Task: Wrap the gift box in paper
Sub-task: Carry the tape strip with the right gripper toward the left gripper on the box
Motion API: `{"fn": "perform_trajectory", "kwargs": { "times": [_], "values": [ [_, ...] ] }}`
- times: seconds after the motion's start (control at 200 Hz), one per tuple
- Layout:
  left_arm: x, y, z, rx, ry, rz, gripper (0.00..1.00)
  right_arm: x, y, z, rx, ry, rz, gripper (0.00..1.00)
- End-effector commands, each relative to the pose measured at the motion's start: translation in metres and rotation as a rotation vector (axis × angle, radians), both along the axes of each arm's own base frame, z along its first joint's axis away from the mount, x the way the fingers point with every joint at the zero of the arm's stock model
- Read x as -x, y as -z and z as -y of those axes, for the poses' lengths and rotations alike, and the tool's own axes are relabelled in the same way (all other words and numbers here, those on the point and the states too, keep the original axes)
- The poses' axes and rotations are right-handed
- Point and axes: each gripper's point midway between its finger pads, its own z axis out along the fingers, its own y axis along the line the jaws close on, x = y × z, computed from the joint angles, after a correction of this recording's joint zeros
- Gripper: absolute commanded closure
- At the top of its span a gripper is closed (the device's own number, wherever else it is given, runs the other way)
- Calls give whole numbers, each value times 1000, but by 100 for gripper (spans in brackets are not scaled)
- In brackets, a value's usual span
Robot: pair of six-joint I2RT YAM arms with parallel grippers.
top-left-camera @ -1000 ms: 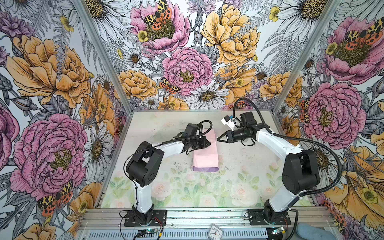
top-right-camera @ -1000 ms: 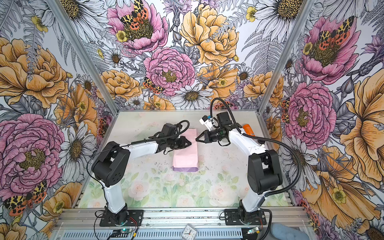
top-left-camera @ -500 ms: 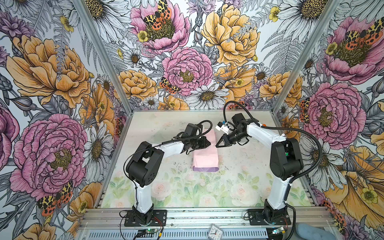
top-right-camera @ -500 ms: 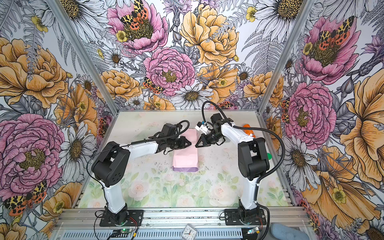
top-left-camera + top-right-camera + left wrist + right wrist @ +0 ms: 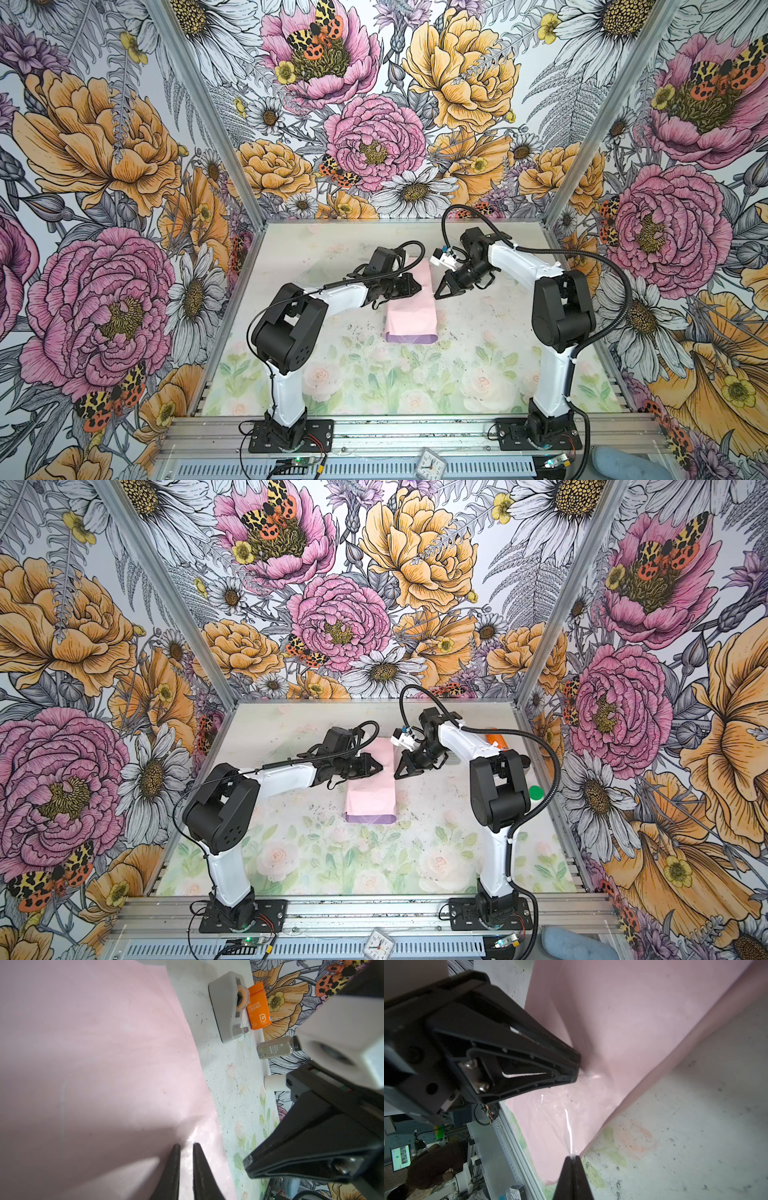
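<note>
The paper (image 5: pixel 409 307) (image 5: pixel 371 787) lies folded into a long pale pink bundle mid-table, with a lilac strip along its near end. The gift box is hidden under it. My left gripper (image 5: pixel 417 286) (image 5: pixel 185 1145) rests its tips on the bundle's far part, the jaws a narrow gap apart over a shiny patch of clear tape. Just off the bundle's right edge, my right gripper (image 5: pixel 437 296) (image 5: pixel 572 1157) points down and is shut on a strip of clear tape (image 5: pixel 569 1130). That strip runs from the tips onto the paper.
A grey tape dispenser (image 5: pixel 226 1007), an orange packet (image 5: pixel 258 1007) (image 5: pixel 494 739) and a pepper bottle (image 5: pixel 274 1048) sit at the back right by the wall. A green lid (image 5: pixel 536 791) lies behind the right arm.
The right arm has folded inward and its gripper has tipped down toward the paper's right edge. The left arm and the paper have not moved.
</note>
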Motion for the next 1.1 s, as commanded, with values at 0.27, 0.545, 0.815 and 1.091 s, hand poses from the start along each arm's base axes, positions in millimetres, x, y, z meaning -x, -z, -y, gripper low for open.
{"fn": "perform_trajectory", "kwargs": {
  "times": [0.27,0.545,0.815,1.091],
  "values": [
    [22,23,-6,-75,19,-68,84,-2,9,4,70,-37,-11,100],
    [22,22,-6,-75,22,-66,84,-2,13,3,88,-50,-23,100],
    [19,16,-4,-60,19,-53,84,-3,16,4,108,-50,-29,100],
    [14,6,0,-40,20,-31,84,-4,21,6,126,-47,-36,100]
  ]
}}
